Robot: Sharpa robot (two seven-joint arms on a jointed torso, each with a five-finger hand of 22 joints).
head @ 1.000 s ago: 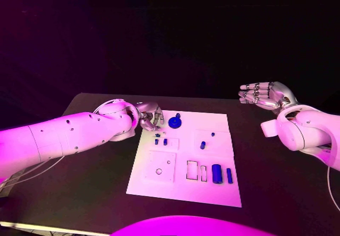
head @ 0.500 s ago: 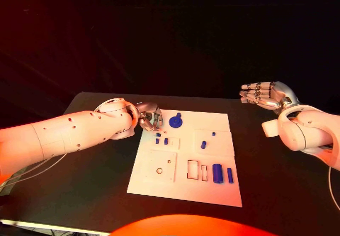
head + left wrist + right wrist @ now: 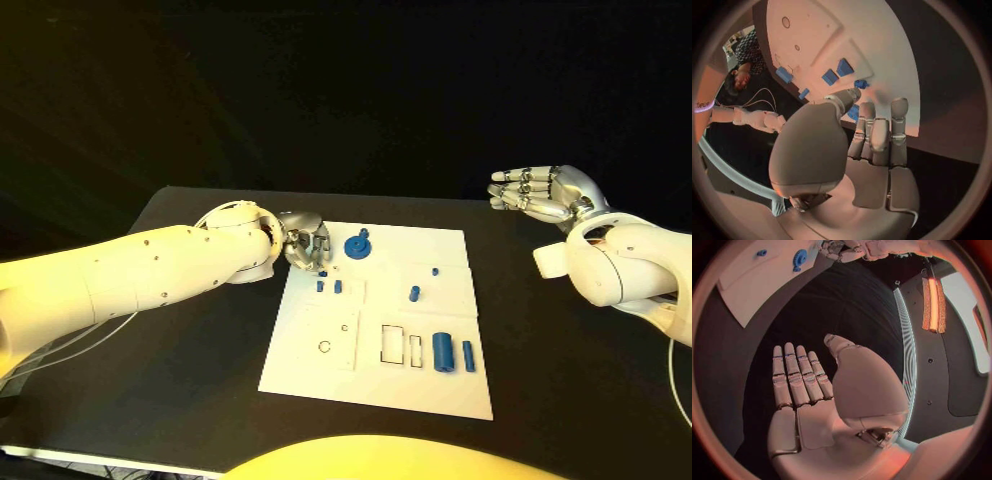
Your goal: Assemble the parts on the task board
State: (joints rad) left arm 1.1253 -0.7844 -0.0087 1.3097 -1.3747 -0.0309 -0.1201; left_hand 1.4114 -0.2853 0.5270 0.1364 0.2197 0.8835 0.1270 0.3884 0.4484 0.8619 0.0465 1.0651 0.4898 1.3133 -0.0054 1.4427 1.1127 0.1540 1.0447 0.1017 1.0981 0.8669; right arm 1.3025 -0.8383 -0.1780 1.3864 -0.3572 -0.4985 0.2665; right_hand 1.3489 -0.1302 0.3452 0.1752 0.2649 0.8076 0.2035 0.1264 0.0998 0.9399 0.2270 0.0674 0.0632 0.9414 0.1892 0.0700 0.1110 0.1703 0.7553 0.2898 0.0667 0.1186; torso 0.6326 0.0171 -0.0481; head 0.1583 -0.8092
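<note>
The white task board point(image 3: 433, 385) lies mid-table. On its far left part sits a blue gear-like part point(image 3: 358, 246). My left hand point(image 3: 304, 246) hovers at the board's far left corner, right beside the gear, fingers pointing down. In the left wrist view that hand point(image 3: 861, 145) has its fingers together and its thumb bent across; the thumb tip is next to a tiny blue part point(image 3: 861, 84), and I see nothing held. Two small blue pegs point(image 3: 329, 287) stand just nearer. My right hand point(image 3: 541, 193) is raised off the board's right side, fingers together and holding nothing.
More blue parts are on the board: a short peg point(image 3: 414, 294), a tiny one point(image 3: 436, 271), and two upright bars point(image 3: 453, 353) beside rectangular slots point(image 3: 391, 343). A round hole point(image 3: 323, 347) is at the near left. Black table point(image 3: 173, 380) surrounds the board.
</note>
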